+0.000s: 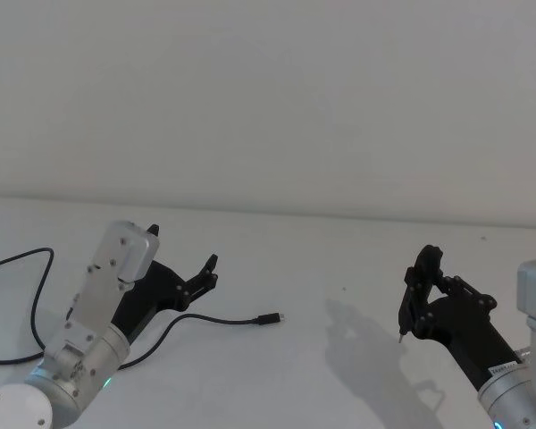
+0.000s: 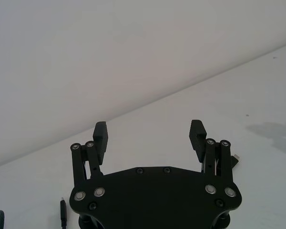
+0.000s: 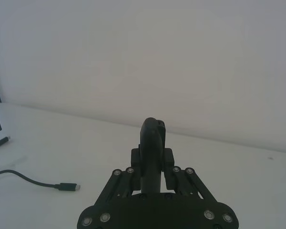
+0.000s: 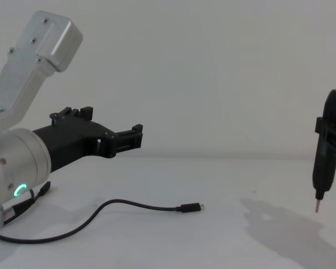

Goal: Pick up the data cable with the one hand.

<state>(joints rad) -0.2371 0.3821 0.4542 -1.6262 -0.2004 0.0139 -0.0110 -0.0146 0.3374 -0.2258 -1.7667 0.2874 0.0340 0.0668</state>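
Data cable (image 1: 223,319) lies slack on the table (image 1: 339,384) in the head view, its plug (image 1: 270,319) just beyond the left gripper (image 1: 183,248), whose fingers are spread. The right gripper (image 1: 424,262), closed around a black tool, sits well apart from the left gripper. In the left wrist view the plug shows beside one spread finger. In the chest view the left gripper hovers above the cable, so it should tip down, centre over the thin run behind the plug and pinch squarely.
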